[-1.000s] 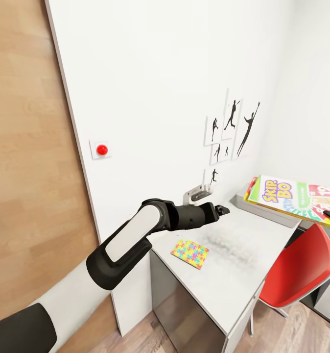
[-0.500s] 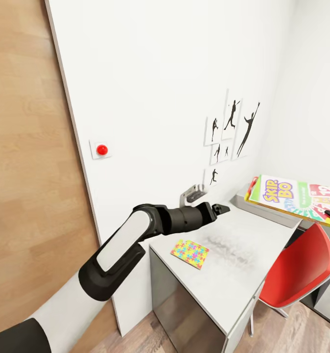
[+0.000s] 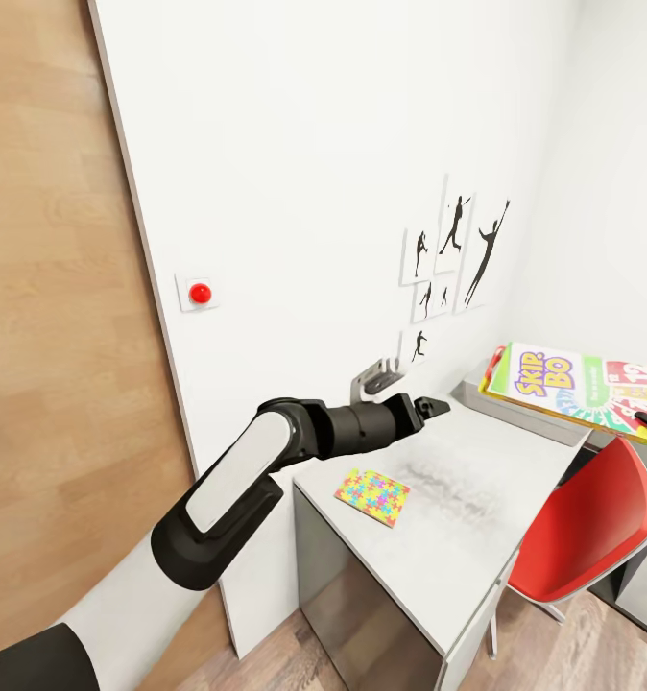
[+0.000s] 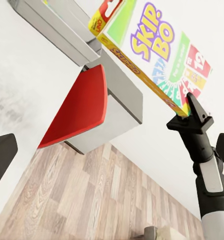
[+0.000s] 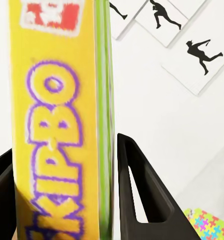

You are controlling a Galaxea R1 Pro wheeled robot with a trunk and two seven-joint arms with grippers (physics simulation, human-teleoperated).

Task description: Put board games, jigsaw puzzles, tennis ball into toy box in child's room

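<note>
Right gripper (image 5: 62,200) fingers clamp board game (image 5: 57,125) edge between them; left gripper (image 3: 437,407) state unclear.

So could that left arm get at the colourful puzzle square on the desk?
Probably yes: the left tool hangs above the table, the jigsaw puzzle lies flat just below the forearm, and nothing covers it.

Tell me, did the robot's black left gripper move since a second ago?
Yes. The black left gripper crept slightly up the white wall toward the black silhouette pictures, while the arm's elbow dropped lower.
</note>
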